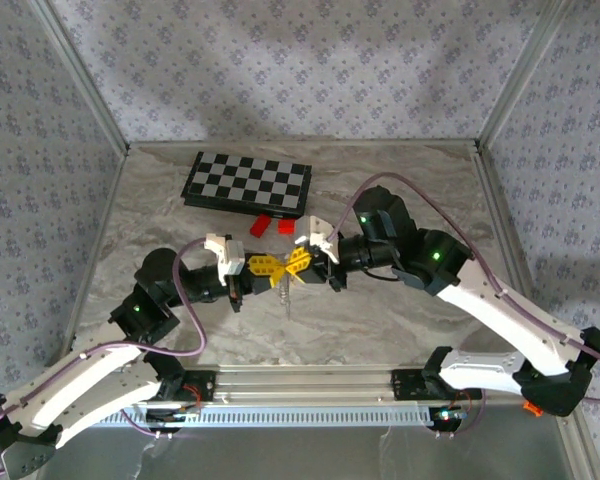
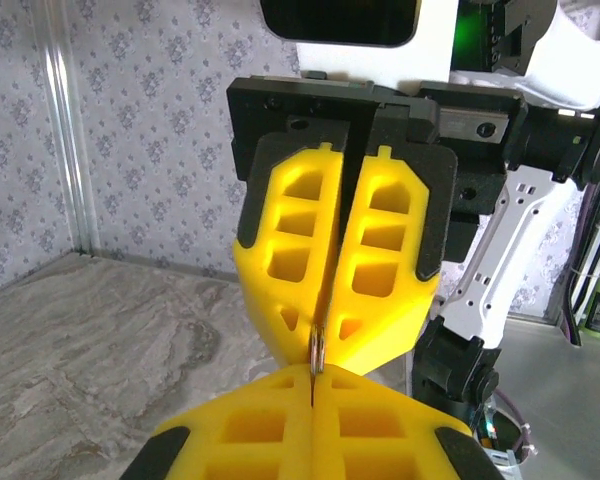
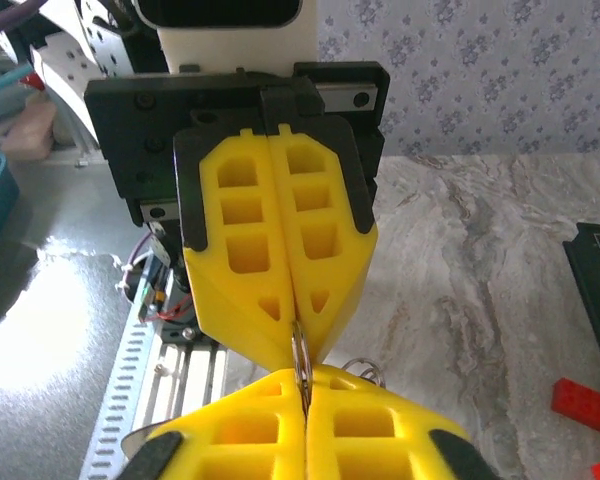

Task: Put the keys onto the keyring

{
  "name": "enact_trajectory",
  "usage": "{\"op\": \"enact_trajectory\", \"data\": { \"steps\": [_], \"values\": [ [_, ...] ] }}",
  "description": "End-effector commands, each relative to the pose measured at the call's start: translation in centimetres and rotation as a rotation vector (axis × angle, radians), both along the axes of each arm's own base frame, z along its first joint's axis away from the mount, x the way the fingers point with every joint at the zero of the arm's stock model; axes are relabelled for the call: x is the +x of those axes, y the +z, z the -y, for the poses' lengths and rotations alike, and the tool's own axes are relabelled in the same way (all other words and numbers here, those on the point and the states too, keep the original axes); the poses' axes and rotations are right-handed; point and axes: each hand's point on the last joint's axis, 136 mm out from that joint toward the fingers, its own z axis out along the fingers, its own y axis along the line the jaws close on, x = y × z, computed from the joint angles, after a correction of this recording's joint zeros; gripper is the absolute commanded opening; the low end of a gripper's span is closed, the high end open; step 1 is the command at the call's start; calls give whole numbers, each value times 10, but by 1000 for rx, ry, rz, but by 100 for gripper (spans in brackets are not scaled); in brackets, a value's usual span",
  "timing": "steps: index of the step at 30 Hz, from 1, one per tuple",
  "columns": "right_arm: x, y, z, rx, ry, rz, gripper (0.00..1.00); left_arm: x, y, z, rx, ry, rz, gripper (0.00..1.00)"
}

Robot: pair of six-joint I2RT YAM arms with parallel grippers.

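Note:
My two grippers meet tip to tip above the middle of the table. The left gripper (image 1: 276, 268) (image 2: 313, 378) is shut, and the right gripper (image 1: 288, 266) (image 3: 303, 388) is still closing. Both have the same thin metal loop of the keyring (image 2: 317, 350) (image 3: 300, 352), seen edge-on between the yellow fingertips. Further wire loops (image 3: 366, 372) of it poke out beside my right fingers. In the top view a thin pale sliver (image 1: 286, 296) reaches down from where the tips meet. It is too small to tell whether it is one of the keys.
A black-and-white chessboard (image 1: 247, 183) lies at the back of the table, with two red blocks (image 1: 262, 225) (image 1: 286, 226) in front of it, just behind the grippers. One red block (image 3: 585, 405) lies to the right in the right wrist view. A metal rail (image 1: 300, 385) runs along the near edge.

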Motion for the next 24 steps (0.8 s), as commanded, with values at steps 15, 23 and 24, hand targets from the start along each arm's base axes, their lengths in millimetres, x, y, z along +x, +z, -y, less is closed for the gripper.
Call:
{"op": "enact_trajectory", "data": {
  "steps": [15, 23, 24],
  "values": [
    [17, -29, 1, -224, -80, 90, 0, 15, -25, -12, 241, 127, 36, 21],
    [12, -28, -7, -231, -40, 85, 0, 16, -29, -10, 298, 117, 52, 18],
    [11, -29, -8, -233, -35, 86, 0, 16, -31, -10, 305, 115, 52, 18]
  ]
}}
